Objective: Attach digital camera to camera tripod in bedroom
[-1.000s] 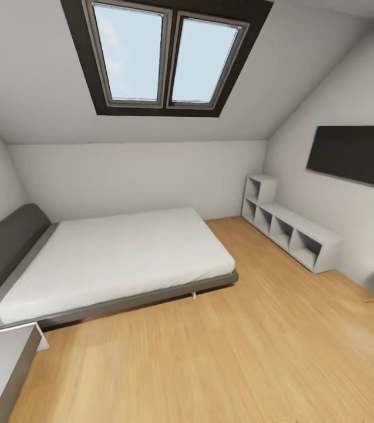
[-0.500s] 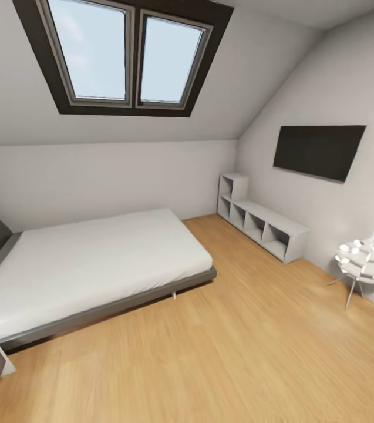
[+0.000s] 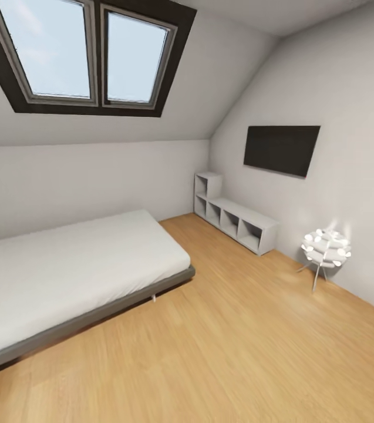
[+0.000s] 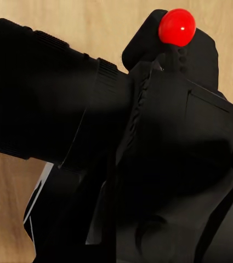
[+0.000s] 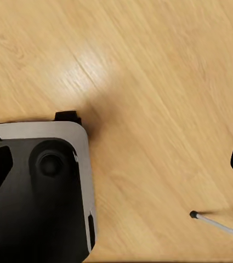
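The digital camera (image 4: 165,148) sits right up against the left wrist lens, red button (image 4: 177,27) on top, with wood floor (image 4: 94,22) behind it. Looks carried by the left claw, but can't tell if it's clenched. The bedroom from the head view: bed (image 3: 63,264) on the left, cube shelf (image 3: 233,218) by the far right wall under a dark screen (image 3: 282,149), and a lamp (image 3: 326,249) nearer.

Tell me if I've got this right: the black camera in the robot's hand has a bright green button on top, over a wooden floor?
Nearly. The button on the camera is bright red, not green, as the left wrist view shows. The rest holds: a black camera over the wooden floor.
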You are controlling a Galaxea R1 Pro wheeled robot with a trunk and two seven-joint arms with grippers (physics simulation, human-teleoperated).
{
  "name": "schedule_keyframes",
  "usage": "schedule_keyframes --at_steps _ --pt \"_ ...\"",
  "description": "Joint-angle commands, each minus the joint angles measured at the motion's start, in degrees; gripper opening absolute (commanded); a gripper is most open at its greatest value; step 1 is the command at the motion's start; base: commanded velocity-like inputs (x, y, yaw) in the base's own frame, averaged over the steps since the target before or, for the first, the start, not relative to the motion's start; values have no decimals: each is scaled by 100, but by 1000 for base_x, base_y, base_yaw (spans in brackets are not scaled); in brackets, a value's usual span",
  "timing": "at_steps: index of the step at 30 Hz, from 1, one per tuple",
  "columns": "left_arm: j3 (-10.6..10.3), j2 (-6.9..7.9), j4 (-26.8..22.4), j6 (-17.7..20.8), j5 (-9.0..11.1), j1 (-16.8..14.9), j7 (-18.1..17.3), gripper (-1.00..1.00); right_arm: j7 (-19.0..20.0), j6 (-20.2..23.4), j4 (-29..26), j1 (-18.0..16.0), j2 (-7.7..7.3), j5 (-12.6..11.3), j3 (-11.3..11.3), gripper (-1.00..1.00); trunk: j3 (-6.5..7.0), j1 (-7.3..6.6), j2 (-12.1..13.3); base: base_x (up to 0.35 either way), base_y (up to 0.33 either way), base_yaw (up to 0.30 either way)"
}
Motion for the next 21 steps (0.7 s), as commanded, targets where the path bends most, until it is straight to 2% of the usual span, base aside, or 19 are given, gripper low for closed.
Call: schedule_keyframes --at_steps 1,21 --pt "-46 3 -3 -14 36 -2 28 -100 -6 -30 18 -9 -4 49 -49 100 -13 3 -13 0 0 -294" --pt "-36 13 6 -15 47 -2 31 -100 6 -4 18 -9 1 77 -49 100 -13 3 -13 0 0 -294"
